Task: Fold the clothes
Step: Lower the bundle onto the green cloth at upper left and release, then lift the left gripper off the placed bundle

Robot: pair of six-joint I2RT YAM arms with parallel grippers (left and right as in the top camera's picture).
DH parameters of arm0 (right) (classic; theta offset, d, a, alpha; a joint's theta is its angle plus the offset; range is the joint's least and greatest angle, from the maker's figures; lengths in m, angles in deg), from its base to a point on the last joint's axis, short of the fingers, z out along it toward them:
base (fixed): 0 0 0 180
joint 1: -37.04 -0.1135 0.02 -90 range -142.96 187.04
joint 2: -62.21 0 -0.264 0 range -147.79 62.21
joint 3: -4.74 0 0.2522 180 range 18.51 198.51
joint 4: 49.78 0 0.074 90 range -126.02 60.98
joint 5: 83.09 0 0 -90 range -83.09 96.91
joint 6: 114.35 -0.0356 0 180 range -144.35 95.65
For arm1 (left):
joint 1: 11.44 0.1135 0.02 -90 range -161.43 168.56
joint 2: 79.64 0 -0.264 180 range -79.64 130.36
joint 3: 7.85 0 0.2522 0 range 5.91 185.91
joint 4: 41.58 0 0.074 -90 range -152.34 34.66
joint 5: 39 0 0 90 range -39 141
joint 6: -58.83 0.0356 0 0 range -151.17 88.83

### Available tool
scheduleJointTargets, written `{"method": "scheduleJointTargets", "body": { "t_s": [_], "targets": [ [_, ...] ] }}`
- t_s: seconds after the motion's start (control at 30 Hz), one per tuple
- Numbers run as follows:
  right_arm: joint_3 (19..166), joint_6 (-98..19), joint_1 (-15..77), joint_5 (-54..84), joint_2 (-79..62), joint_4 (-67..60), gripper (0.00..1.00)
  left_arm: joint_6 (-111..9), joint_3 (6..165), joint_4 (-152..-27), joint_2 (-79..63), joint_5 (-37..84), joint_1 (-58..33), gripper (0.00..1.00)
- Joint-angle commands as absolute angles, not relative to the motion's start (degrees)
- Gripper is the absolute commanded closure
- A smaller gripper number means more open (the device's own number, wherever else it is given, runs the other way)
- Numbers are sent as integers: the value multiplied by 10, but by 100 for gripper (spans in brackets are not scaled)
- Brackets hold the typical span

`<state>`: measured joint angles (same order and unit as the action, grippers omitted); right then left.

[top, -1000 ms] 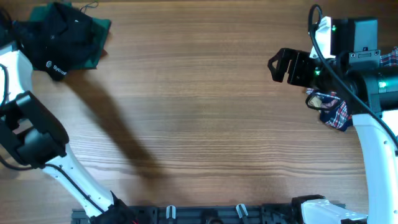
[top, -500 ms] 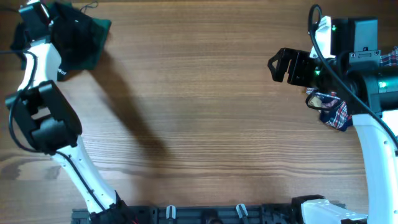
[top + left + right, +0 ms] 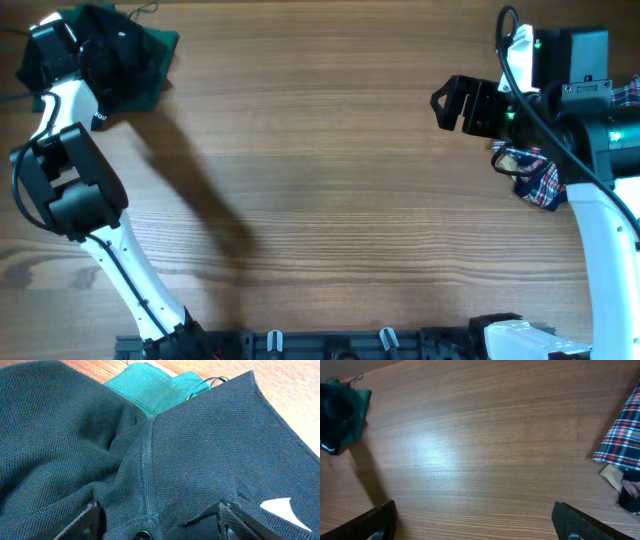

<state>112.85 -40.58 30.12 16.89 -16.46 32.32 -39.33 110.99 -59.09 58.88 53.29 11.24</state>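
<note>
Overhead: black shirt (image 3: 118,52) bunched at the far left corner of the table (image 3: 320,190), lying on the green garment (image 3: 163,47), which sticks out on its right side. The left gripper (image 3: 52,38) is over that pile, but its jaws are not readable from above. The plaid shirt (image 3: 541,182) lies at the right edge, mostly hidden under the right arm. The right gripper (image 3: 452,105) hangs over bare wood, close beside the plaid shirt and well apart from the black and green pile.

Left wrist view only: left gripper (image 3: 162,521) fingers (image 3: 93,516) are spread wide right over the black knit, with fabric below and between them and nothing pinched. It also shows a collar seam, a dark button (image 3: 142,535), a white patch (image 3: 280,508) and the green garment (image 3: 160,390) peeking out behind.

Right wrist view only: right gripper (image 3: 476,522) jaws are fully apart with nothing between, just wood. Black shirt (image 3: 334,412) and green garment (image 3: 361,402) are far off at upper left. The plaid shirt (image 3: 626,440) shows clearly at the right edge, with a tan tag (image 3: 612,474) beneath it.
</note>
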Motion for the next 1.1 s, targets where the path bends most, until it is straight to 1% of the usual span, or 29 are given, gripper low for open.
{"method": "scheduleJointTargets", "body": {
  "t_s": [0.0, 0.07, 0.13, 0.2, 0.27, 0.33, 0.57, 0.6, 0.73, 0.8, 0.97, 1.07],
  "targets": [
    [1139, -398, 304, 159, -159, 323, 0, -389, 1109, -585, 536, 542, 112, 21],
    [1139, -398, 304, 159, -159, 323, 0, -389, 1109, -588, 509, 542, 111, 15],
    [1139, -398, 304, 159, -159, 324, 0, -389, 1109, -590, 478, 542, 109, 13],
    [1139, -398, 304, 159, -159, 324, 0, -389, 1109, -597, 443, 535, 105, 7],
    [1139, -398, 304, 159, -159, 321, 0, -389, 1109, -608, 395, 504, 101, 5],
    [1139, -398, 304, 159, -159, 320, 0, -389, 1109, -634, 351, 469, 96, 1],
    [1139, -400, 304, 152, -147, 320, 0, -393, 1109, -854, 219, 383, 73, 0],
    [1139, -400, 304, 142, -140, 320, 0, -393, 1109, -902, 197, 356, 70, 0],
    [1139, -400, 304, 99, -111, 336, 0, -392, 1109, -1019, 142, 265, 70, 1],
    [1139, -399, 304, 92, -97, 355, 0, -374, 1109, -1053, 125, 240, 58, 0],
    [1136, -400, 304, 92, -75, 398, 0, -300, 1109, -1125, 108, 238, -21, 0],
    [1136, -424, 304, 65, -59, 439, 1, -281, 1102, -1146, 108, 241, -97, 0]
  ]
}}
